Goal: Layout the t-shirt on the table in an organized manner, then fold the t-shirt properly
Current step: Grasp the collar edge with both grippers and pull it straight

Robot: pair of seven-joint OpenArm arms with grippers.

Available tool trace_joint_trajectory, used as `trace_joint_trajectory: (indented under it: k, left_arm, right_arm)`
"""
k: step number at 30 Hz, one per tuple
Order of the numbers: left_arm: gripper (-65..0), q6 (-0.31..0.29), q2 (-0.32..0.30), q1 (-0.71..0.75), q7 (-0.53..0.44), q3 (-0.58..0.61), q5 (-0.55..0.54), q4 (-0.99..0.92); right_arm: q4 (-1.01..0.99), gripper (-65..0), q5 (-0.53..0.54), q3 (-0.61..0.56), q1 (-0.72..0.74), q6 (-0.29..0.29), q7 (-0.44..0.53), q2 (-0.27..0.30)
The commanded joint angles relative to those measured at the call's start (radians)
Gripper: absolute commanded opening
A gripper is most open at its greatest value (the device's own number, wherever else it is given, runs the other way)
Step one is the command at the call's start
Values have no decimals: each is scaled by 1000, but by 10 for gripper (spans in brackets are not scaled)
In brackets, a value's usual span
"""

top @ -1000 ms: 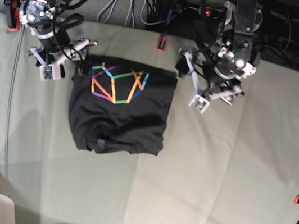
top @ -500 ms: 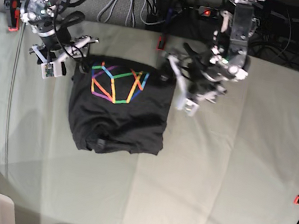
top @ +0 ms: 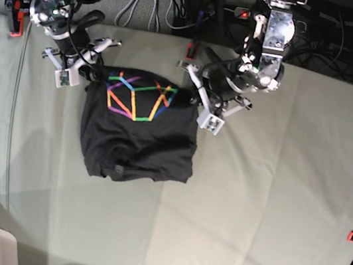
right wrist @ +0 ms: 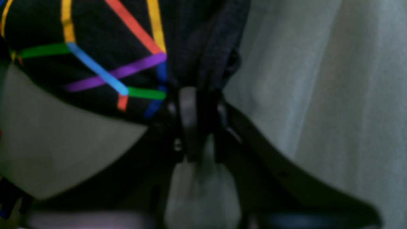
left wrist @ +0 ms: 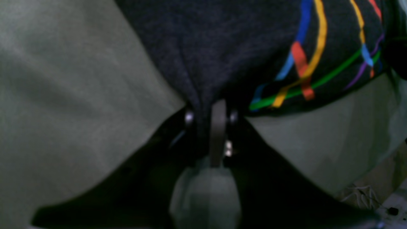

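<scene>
Left jaws (left wrist: 210, 119) pinching dark t-shirt (top: 140, 130) fabric at the far corner beside the rainbow print; right jaws (right wrist: 195, 105) likewise clamped on a bunched fold at the other far corner. Shirt lying crumpled in a rough square on the counter (top: 272, 208), print up, far edge slightly raised between both grips.

Risks, as judged: bunched pinches possibly catching several layers, so lifting might drag the whole bundle rather than open it. Uneven pull between arms likely to twist the cloth. Thin bite may slip. Counter cover could ruck if dragged low.
</scene>
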Motion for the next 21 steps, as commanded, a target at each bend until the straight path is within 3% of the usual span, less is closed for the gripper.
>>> trace_joint_trajectory:
  k: [1,7,21]
  left_arm:
    - [-650,-10,7,7,44,3,15,0]
    - [-650,-10,7,49,44,2,15,37]
    - [-650,-10,7,119,46,-8,15,120]
  right_arm:
    - [13,-643,13,7,2,-4,13,8]
    - [27,-650,13,4,-27,-4,16,35]
    - [156,-650,13,1,-160,-4,11,27]
